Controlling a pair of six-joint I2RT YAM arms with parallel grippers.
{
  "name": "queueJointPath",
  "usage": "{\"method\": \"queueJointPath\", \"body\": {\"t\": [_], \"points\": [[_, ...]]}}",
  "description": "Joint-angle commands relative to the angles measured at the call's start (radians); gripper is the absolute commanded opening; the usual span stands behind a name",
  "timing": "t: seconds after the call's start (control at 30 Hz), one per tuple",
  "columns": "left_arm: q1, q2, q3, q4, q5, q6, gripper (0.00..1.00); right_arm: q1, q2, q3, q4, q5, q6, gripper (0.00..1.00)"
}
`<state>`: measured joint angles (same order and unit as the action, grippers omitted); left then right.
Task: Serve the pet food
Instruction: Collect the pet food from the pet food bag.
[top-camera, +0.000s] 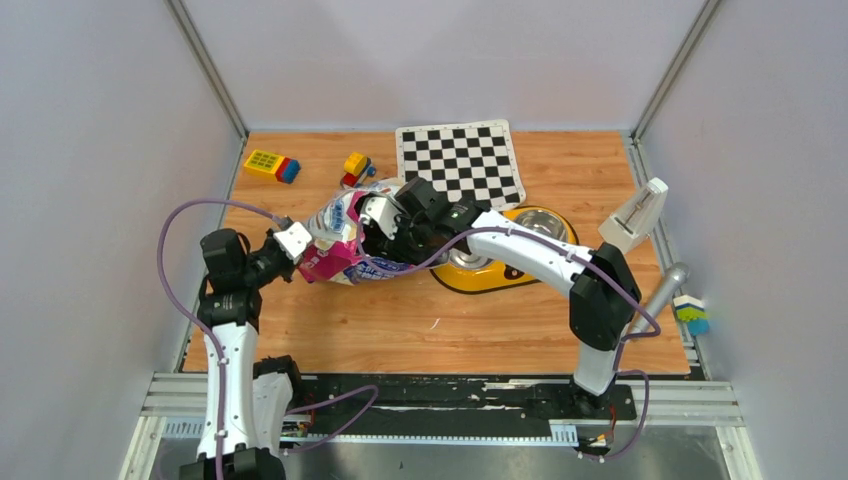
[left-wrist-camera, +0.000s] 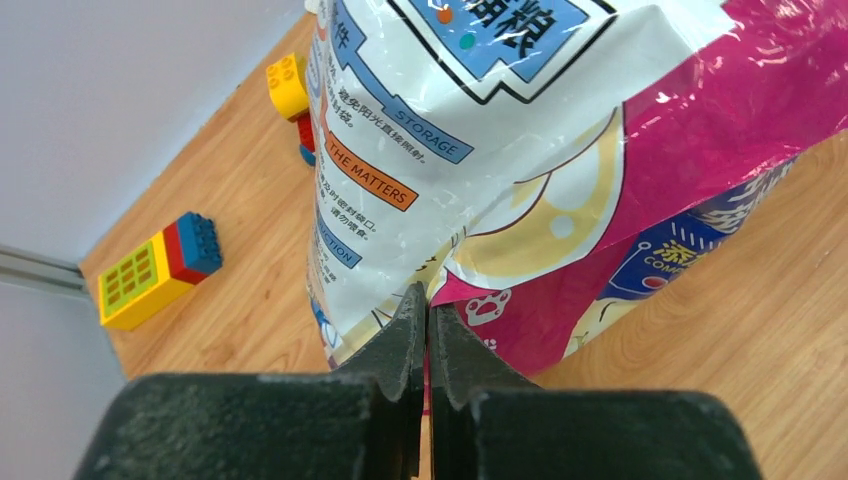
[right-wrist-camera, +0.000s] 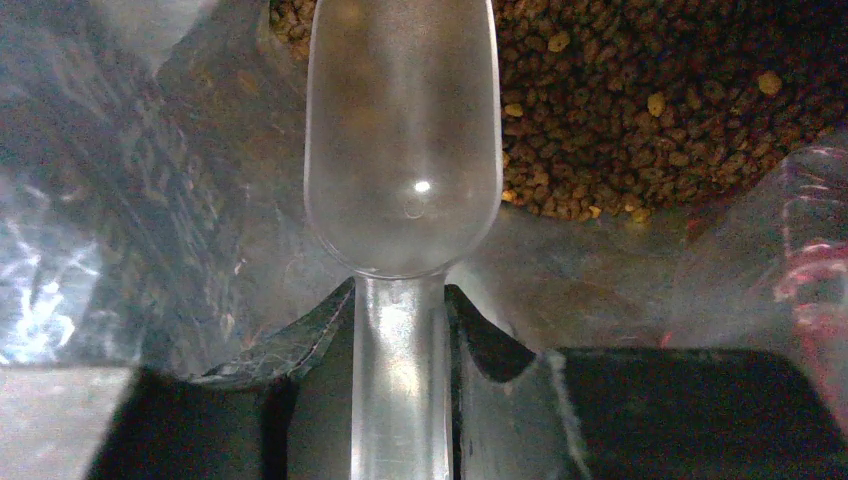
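Note:
The glossy pink, white and blue cat food bag (top-camera: 340, 240) lies tilted at the table's middle left and fills the left wrist view (left-wrist-camera: 520, 170). My left gripper (top-camera: 300, 243) is shut on its edge (left-wrist-camera: 428, 310). My right gripper (top-camera: 375, 232) is inside the bag's mouth, shut on the handle of a clear plastic scoop (right-wrist-camera: 402, 140). The scoop's bowl looks empty and points at the dark brown kibble (right-wrist-camera: 650, 110) deep inside the bag. The yellow double bowl (top-camera: 510, 255) with steel cups sits right of the bag, partly under my right arm.
A checkerboard mat (top-camera: 460, 160) lies at the back. Toy bricks (top-camera: 272, 165) and another brick cluster (top-camera: 355, 167) sit at the back left. A white object (top-camera: 635, 215), a grey cylinder (top-camera: 660, 290) and small blocks (top-camera: 690, 313) lie along the right edge.

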<state>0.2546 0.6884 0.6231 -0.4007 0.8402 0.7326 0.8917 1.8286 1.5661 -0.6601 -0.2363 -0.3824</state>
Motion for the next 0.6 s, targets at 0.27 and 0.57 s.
{"method": "queueJointPath", "body": {"t": [0.27,0.57], "points": [[0.012,0.008,0.089,0.168,-0.122,-0.198,0.00,-0.007,0.060,-0.049,-0.043,-0.003,0.093,0.00],[0.028,-0.061,0.084,-0.068,-0.011,-0.135,0.00,-0.008,0.135,0.029,-0.068,0.070,0.168,0.00]]}}
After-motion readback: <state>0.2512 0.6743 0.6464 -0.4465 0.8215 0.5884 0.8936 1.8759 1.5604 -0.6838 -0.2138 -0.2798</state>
